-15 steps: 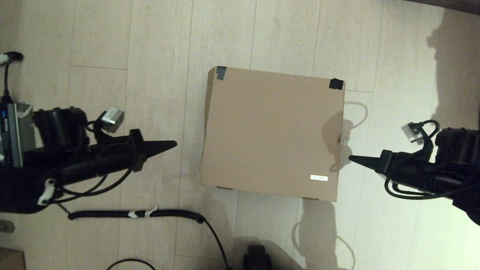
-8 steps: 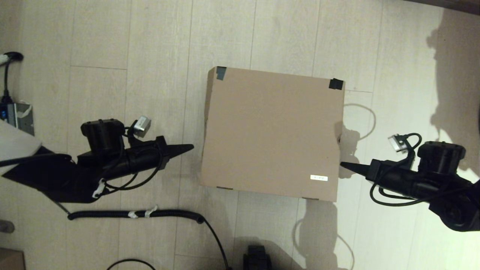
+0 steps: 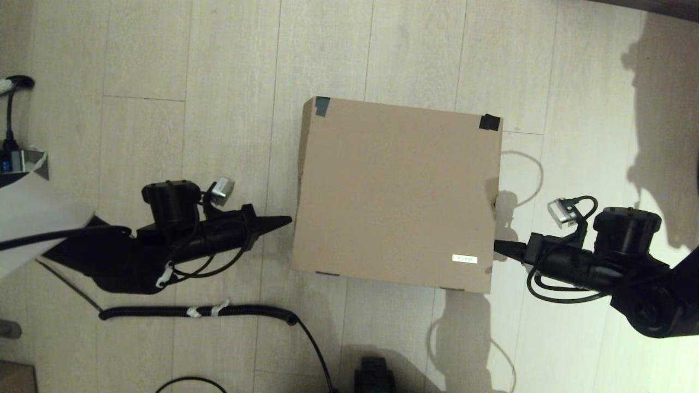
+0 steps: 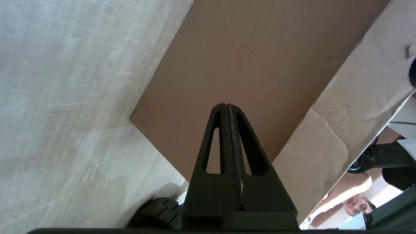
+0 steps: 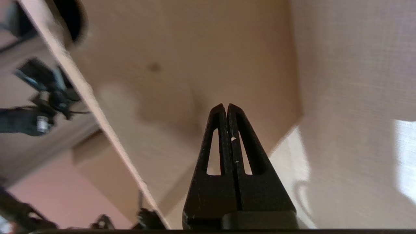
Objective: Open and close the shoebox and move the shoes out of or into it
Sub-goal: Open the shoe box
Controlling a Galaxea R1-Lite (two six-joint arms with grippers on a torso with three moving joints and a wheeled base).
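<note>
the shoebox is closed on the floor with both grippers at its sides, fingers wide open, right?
Not quite: the fingers are shut, not wide open. Both wrist views show each pair pressed together. The rest holds: the shoebox sits closed on the floor, with the left gripper at one side and the right gripper at the other.

Black arms, looped black cables, tapered slotted black left hand [image 3: 285, 220] fingers.

Matt brown cardboard shoebox [image 3: 396, 191] rests on pale, wood-grained plank floor [image 3: 164, 82], faintly textured.
</note>
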